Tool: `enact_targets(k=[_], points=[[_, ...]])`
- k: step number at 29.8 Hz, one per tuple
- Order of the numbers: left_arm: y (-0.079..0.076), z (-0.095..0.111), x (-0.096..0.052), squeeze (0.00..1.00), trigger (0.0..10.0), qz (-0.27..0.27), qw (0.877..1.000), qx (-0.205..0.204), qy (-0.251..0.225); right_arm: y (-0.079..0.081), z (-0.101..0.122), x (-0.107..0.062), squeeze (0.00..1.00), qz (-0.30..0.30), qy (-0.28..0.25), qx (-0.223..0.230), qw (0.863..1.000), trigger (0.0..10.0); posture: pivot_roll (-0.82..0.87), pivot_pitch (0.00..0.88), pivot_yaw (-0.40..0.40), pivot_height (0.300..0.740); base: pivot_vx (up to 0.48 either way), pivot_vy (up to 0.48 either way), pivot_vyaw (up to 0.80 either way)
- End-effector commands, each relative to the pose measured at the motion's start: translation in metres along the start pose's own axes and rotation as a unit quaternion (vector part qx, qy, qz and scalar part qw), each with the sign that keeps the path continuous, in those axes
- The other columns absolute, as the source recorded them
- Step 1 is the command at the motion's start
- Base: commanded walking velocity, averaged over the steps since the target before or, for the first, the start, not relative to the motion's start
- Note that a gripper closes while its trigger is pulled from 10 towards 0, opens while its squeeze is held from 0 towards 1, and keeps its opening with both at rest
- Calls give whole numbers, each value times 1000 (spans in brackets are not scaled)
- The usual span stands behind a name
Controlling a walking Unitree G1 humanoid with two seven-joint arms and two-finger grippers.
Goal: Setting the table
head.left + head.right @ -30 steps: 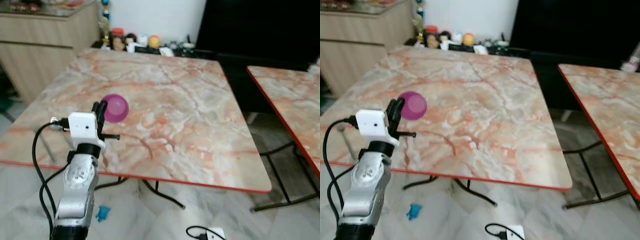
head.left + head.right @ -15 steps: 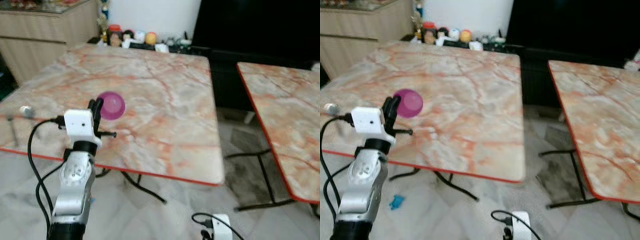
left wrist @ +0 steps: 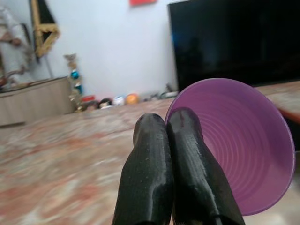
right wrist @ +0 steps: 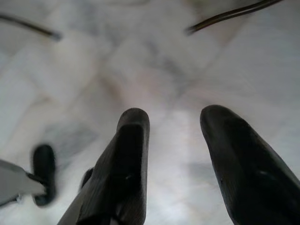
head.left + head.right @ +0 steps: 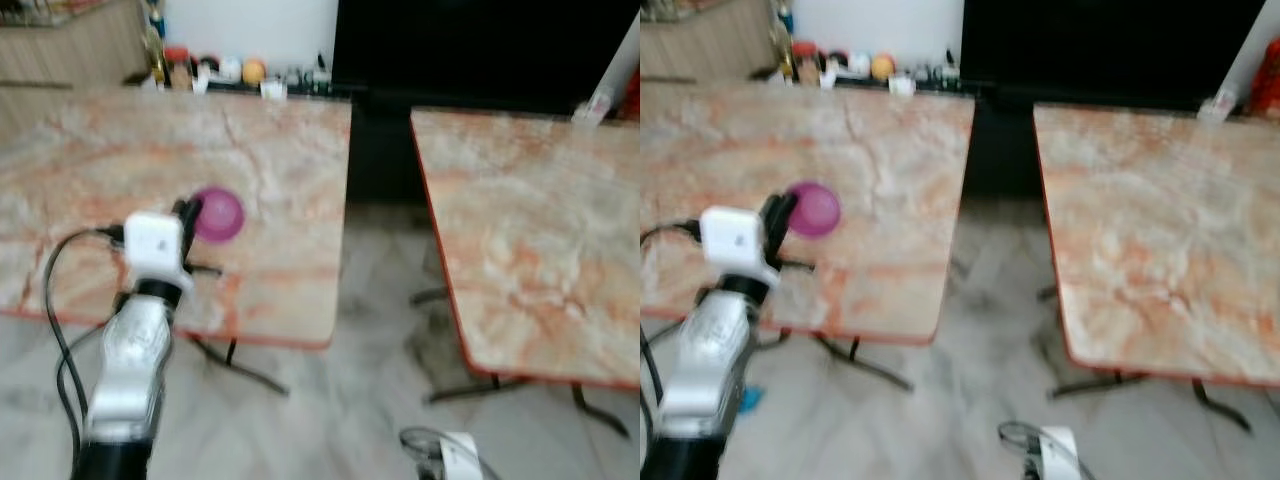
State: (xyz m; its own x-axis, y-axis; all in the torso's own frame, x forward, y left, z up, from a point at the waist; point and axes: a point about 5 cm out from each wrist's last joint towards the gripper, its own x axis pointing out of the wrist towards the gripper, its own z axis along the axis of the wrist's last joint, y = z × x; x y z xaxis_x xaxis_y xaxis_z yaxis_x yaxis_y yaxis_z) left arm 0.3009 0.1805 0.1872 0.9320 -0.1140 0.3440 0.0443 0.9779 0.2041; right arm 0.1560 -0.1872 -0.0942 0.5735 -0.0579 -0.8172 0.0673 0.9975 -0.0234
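A small purple bowl (image 5: 220, 215) hangs above the near part of the left marble table (image 5: 280, 150). My left gripper (image 5: 189, 213) is shut on its rim, held up in front of me on the silver arm. In the left wrist view the two black fingers (image 3: 154, 154) press together against the edge of the purple bowl (image 3: 239, 145), whose ribbed inside faces the camera. My right gripper (image 4: 173, 122) hangs open over the pale floor, with nothing between its fingers.
A second marble table (image 5: 530, 220) with a red edge stands to the right, across a floor gap. Small figurines and jars (image 5: 210, 68) stand beyond the left table's far edge. A black screen (image 5: 480, 50) stands behind. A white camera box with cable (image 5: 455, 455) sits on my right wrist.
The camera has swung to the right, so the right table fills more of the picture and the left table has slid left. The purple bowl stays in my left gripper.
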Motion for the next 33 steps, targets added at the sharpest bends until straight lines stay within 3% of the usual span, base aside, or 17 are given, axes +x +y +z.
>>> enact_targets(k=[1,10,33], points=[[2,2,3,0,10000,-5,1000,4,1,9,2,1,0,4,-1,11,1000,10000,160,12,-7,740,0,-405,0],[1,4,12,0,10000,-14,1000,2,0,20,6,2,0,10,-8,25,1000,10000,153,7,15,740,0,-403,0],[-3,3,8,0,10000,-3,1000,-10,1,15,6,2,0,11,-8,13,1000,10000,142,24,-23,740,0,-402,0]])
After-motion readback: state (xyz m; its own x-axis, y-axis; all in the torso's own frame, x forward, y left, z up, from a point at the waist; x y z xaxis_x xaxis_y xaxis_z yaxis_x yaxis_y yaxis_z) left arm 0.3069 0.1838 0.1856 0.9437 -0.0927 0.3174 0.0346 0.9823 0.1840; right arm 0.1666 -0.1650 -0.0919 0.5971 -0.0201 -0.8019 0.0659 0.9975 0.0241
